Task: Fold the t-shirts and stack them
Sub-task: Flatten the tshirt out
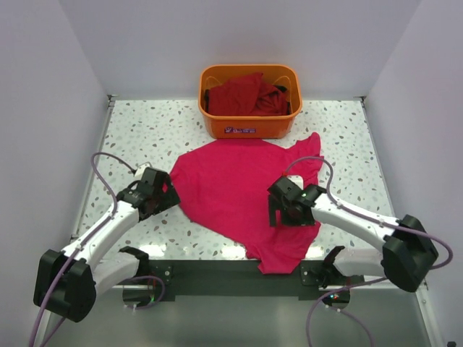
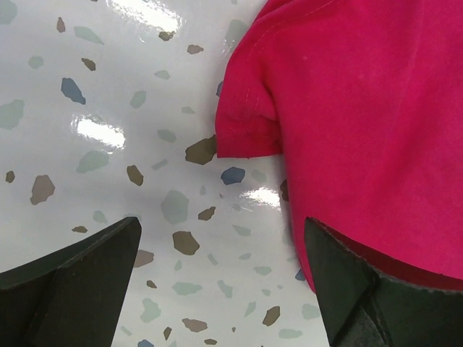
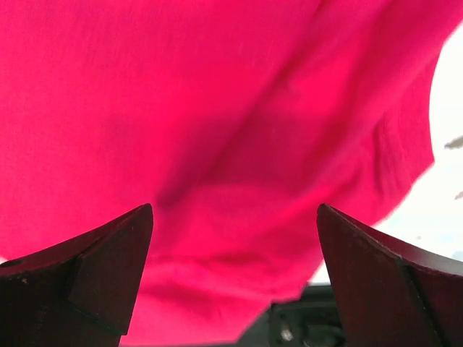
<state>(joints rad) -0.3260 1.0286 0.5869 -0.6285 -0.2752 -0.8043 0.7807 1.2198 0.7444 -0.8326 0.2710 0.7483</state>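
Note:
A bright pinkish-crimson t-shirt (image 1: pixel 231 188) lies spread and rumpled on the table's middle, its lower part reaching over the front edge. Darker red t-shirts (image 1: pixel 246 94) are heaped in the orange basket (image 1: pixel 249 124) at the back. My left gripper (image 1: pixel 166 194) is open and empty at the shirt's left edge. In the left wrist view it (image 2: pixel 221 253) stands over bare table, with the sleeve (image 2: pixel 246 123) just ahead and the right finger (image 2: pixel 376 289) over the cloth (image 2: pixel 362 108). My right gripper (image 1: pixel 276 212) is open above the shirt's right part; its view (image 3: pixel 235 238) is filled with red cloth (image 3: pixel 217 108).
The terrazzo tabletop (image 1: pixel 145 130) is walled in white on three sides. A dark mounting rail (image 1: pixel 217 278) runs along the front edge, partly covered by the shirt's hanging end; it shows in the right wrist view (image 3: pixel 304 325). Purple cables loop near both arms.

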